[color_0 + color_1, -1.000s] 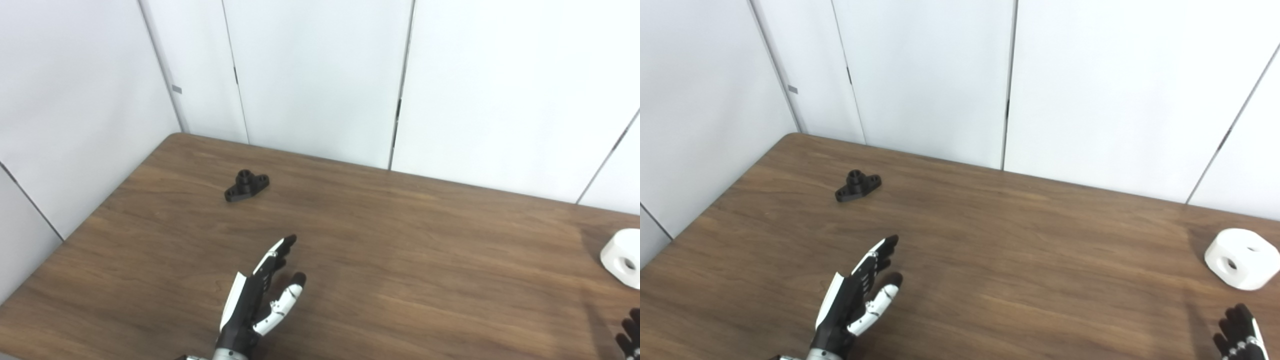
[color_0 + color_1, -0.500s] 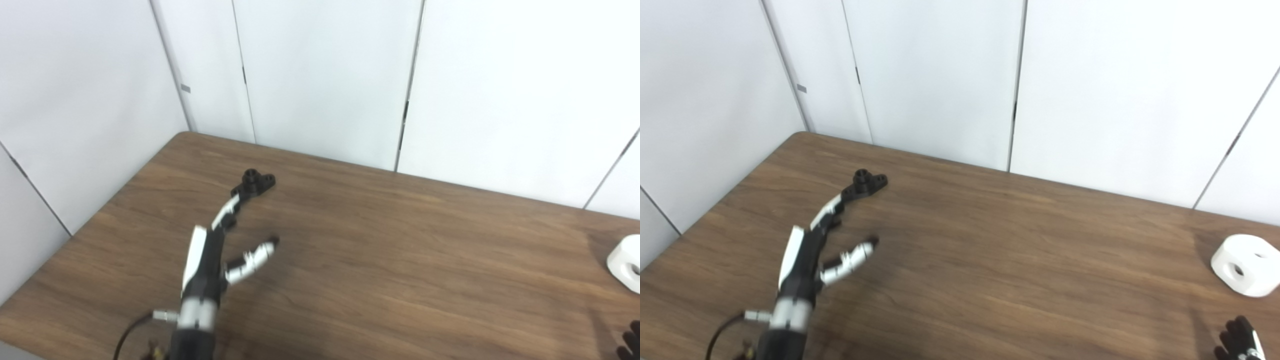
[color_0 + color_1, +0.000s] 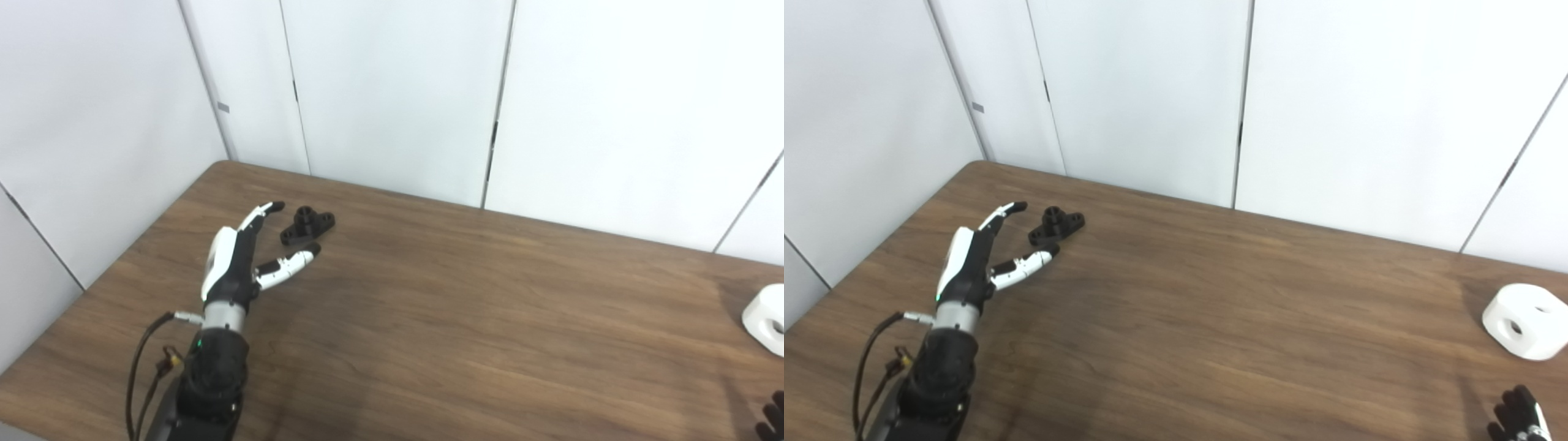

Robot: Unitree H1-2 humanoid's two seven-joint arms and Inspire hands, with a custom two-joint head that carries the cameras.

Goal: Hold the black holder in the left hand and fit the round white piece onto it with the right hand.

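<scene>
Right eye view, nearest edge: fingertips of right hand (image 3: 1519,413) poking up at bottom right corner, dark, mostly cut off by frame; cannot tell whether spread or closed. Just beyond, near right edge of table (image 3: 1213,318): white piece (image 3: 1522,320), round, lying on wood with a side hole facing camera, apart from right hand. Left eye view, left side: black forearm rising from bottom edge with a looped cable (image 3: 144,361) beside wrist. Farther up, left hand (image 3: 236,266) stretched flat over table, fingers (image 3: 260,213) close together and bent at the tips, thumb (image 3: 288,264) angled out to the right, holding nothing. Holder (image 3: 308,225), black, lying on table in the gap between fingertips and thumb tip, just beside both; cannot tell whether touched. Small upright boss on holder, flanges either side with holes. Holder and white piece well apart, at opposite ends of table. Farthest back: white wall panels (image 3: 392,92) with dark vertical seams, meeting table's far edge.
</scene>
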